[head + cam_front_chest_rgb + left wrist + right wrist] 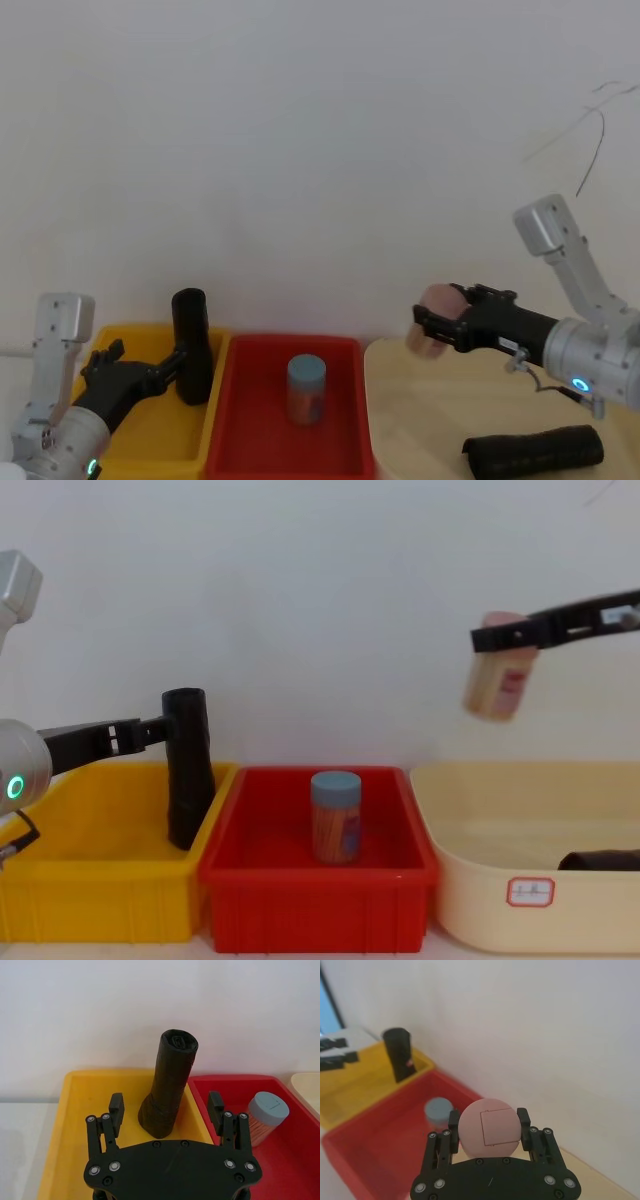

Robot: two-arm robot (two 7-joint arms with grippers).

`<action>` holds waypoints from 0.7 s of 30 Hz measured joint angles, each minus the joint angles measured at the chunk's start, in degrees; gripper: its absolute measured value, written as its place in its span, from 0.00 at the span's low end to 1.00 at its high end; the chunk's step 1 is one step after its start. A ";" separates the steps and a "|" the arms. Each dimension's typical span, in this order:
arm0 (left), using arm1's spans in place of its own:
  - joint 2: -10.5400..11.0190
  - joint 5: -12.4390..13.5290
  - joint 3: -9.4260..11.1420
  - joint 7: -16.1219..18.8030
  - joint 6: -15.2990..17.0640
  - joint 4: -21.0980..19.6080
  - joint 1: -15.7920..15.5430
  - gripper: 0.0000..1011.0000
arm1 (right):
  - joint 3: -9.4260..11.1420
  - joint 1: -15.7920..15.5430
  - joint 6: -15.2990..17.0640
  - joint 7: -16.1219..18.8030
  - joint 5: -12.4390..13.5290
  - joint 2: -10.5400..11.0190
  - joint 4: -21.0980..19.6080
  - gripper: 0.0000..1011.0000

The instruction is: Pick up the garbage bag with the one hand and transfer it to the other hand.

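green-ringed left gripper (166,1105) is hanging wide open, fingers flanking the roll | thick black glossy wrinkled garbage-bag roll (170,1085) is leaning upright in yellow plastic bin (75,1110); likely light, squashy, slick, so grasp mid-body | blue-ringed right gripper (432,326) is clasping a pink-lidded jar (497,680)

Looks like robot lab / test bench setup, not home. Plain white wall (320,130) behind, three plastic bins in row: yellow bin (90,880) left, red bin (315,900) middle, beige tub (530,900) with marked label right.
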 joint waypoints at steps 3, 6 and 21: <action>0.00 0.00 0.00 0.00 0.00 0.00 0.00 0.99 | 0.45 -0.92 0.26 -1.00 -0.19 0.61 0.09 0.65; 0.00 0.00 0.00 0.00 0.00 0.00 0.00 0.99 | 0.54 -1.60 0.34 -1.63 -0.46 0.89 0.91 0.65; 0.00 0.00 0.00 0.00 0.00 0.00 0.00 0.99 | -0.14 -2.81 -2.11 -1.94 -1.31 0.65 5.47 0.77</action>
